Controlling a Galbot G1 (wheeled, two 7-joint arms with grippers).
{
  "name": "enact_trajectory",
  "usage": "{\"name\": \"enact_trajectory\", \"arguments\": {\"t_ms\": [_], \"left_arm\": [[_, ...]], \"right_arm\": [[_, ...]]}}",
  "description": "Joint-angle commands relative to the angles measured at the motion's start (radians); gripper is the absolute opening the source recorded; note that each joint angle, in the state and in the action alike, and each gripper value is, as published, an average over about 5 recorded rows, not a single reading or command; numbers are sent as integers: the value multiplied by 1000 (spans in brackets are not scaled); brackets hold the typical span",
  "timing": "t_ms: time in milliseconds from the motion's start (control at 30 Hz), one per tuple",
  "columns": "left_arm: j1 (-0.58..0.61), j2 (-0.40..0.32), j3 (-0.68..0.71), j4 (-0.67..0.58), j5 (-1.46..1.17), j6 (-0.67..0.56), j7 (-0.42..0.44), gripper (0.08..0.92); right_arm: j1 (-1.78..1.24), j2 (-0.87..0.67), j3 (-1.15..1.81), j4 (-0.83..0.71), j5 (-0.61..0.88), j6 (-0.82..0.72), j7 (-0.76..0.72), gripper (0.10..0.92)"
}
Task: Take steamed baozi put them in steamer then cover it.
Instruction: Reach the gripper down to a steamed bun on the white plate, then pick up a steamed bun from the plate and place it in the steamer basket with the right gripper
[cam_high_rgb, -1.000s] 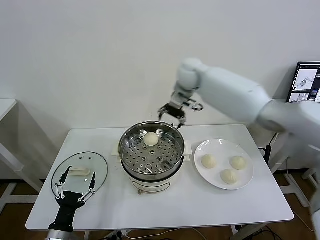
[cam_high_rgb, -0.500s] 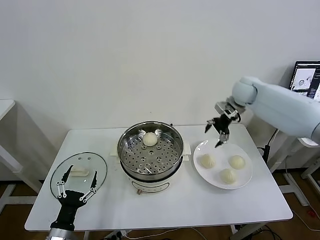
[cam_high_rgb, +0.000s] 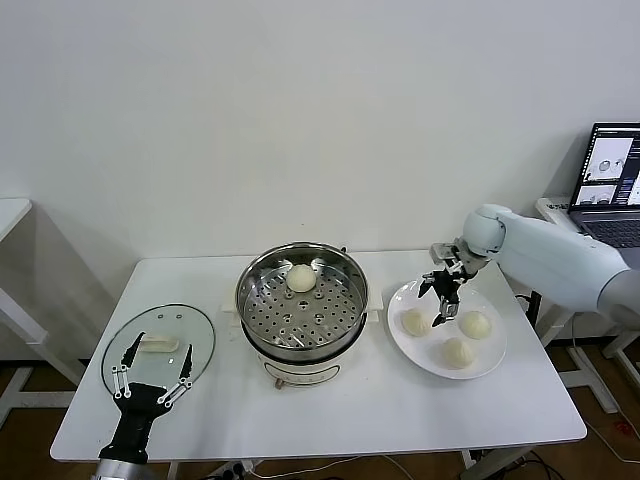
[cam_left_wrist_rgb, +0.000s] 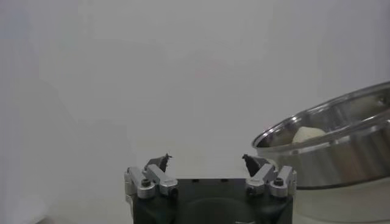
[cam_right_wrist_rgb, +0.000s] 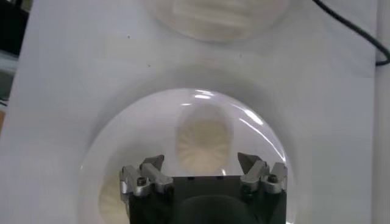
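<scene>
We count four baozi total: one baozi (cam_high_rgb: 302, 277) sitting in the steamer (cam_high_rgb: 302, 300), three more (cam_high_rgb: 417, 322) (cam_high_rgb: 474, 324) (cam_high_rgb: 457, 352) on the plate (cam_high_rgb: 447, 327). One steamer, one plate, one glass cover (cam_high_rgb: 158, 349), one laptop (cam_high_rgb: 608, 183), two grippers (cam_high_rgb: 152, 372) (cam_high_rgb: 441, 293).

Head cam: high, looking forward and down, far enough to take in the whole tabletop (cam_high_rgb: 330, 415) with the steamer (cam_high_rgb: 302, 298) at centre. Left wrist cam: low, near level, facing forward past its own end effector (cam_left_wrist_rgb: 207, 163) at the blank back wall, steamer (cam_left_wrist_rgb: 341, 146) at the right edge, close. Right wrist cam: straight down, close above the plate (cam_right_wrist_rgb: 134, 131) beside the steamer, own end effector (cam_right_wrist_rgb: 201, 165) in frame. Head and left wrist share the steamer; head and right wrist share the plate (cam_high_rgb: 400, 335).
</scene>
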Motion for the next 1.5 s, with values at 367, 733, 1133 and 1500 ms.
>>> {"name": "enact_trajectory", "arguments": {"t_ms": [367,733,1133,1500], "left_arm": [[3,1,-5,-4,-3,-13,4,823],[1,1,-11,-7,-7,-11,3,823],[-5,11,-8,-15,-7,-7,1,823],[-18,9,1,-13,-4,-8,-15,823]], "right_arm": [[-112,84,83,-118,-59,-8,59,823],[-99,79,89,-102,-72,-9,50,726],[177,17,47,89,5,-28,-164,664],[566,170,-144,303,356,-181,-247,646]]}}
